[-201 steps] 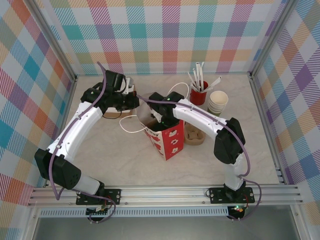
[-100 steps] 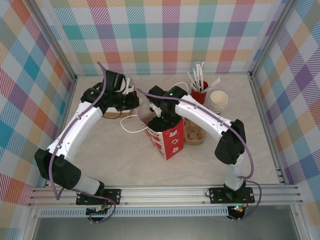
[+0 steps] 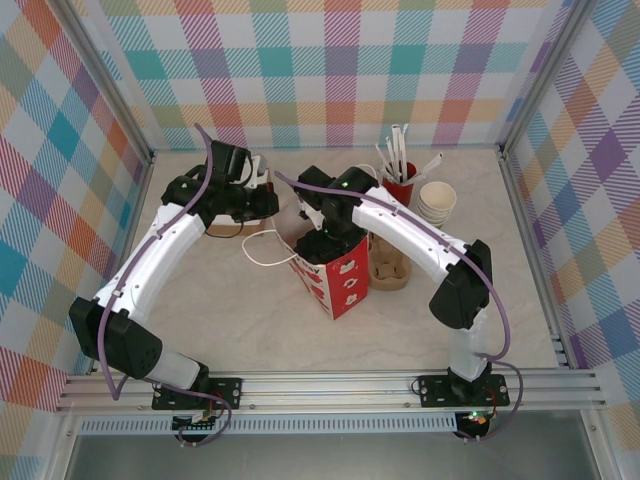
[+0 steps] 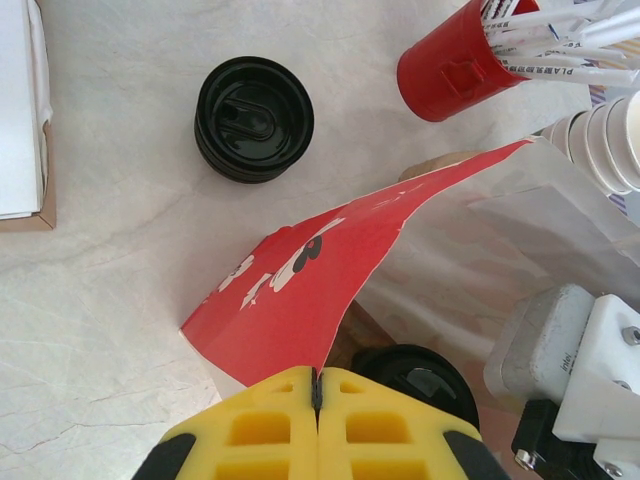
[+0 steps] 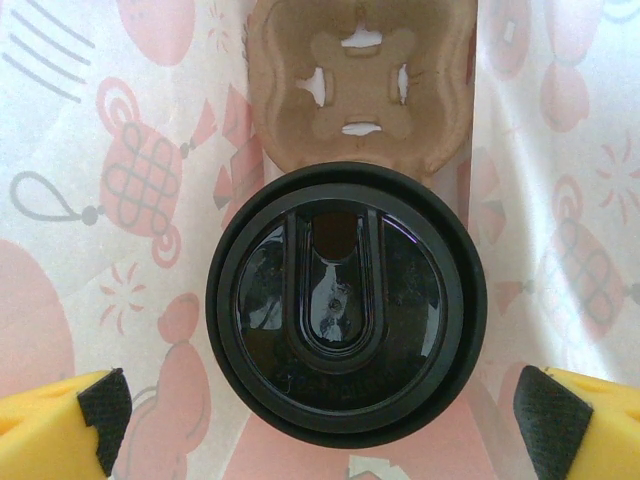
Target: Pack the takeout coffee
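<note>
Two white robot arms work over one red paper bag (image 3: 338, 278) printed with white figures, which stands mid-desk. At far left of the left wrist view lies one flat white box with a brown cardboard edge (image 4: 18, 110). Just right of it, one round black plastic lid (image 4: 253, 118) sits on the pale marbled desk (image 3: 230, 320); whether a cup stands under it cannot be told.

The left arm (image 3: 165, 250) curves up from its base and bends toward the bag. The left claw (image 4: 316, 390) has its yellow fingers pressed together, pinching the bag's red rim. A white cord handle (image 3: 262, 250) loops onto the desk beside it.

The right arm (image 3: 410, 235) arches over the bag's mouth with its wrist pointing down. Inside the bag stands the single takeout coffee (image 5: 345, 300), of which only the round black plastic lid shows from above. Beyond it shows an empty socket of a brown cardboard tray (image 5: 360, 80). The right claw (image 5: 320, 410) is spread wide above the lid, one pad off each side, gripping nothing.

Just right of the bag lies one brown cardboard cup carrier (image 3: 388, 268). Behind it stand one red cup of white straws (image 3: 397, 188) and one stack of cream-rimmed paper cups (image 3: 436, 203).
</note>
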Controlling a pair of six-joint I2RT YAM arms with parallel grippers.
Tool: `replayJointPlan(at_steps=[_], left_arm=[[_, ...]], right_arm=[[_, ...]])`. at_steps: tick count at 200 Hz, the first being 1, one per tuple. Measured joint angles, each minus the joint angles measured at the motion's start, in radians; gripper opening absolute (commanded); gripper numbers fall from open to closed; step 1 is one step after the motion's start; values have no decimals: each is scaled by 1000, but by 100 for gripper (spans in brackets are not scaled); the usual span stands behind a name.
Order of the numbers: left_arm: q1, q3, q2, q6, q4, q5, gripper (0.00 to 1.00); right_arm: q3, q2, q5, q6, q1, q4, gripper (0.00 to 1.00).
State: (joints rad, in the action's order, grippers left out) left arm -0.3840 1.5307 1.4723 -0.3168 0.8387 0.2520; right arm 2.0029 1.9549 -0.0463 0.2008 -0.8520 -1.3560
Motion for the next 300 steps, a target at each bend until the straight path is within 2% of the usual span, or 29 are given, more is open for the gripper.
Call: replayJointPlan(at_steps=[119, 215, 300], left_arm=[[0, 0, 0, 0, 0, 0, 0], [0, 0, 0, 0, 0, 1, 0], [0, 0, -20, 22, 1, 0, 0]], right_arm=[[5, 0, -1, 0, 0, -8, 100], [86, -48, 5, 0, 0, -34, 100], [190, -102, 20, 5, 0, -59, 93]])
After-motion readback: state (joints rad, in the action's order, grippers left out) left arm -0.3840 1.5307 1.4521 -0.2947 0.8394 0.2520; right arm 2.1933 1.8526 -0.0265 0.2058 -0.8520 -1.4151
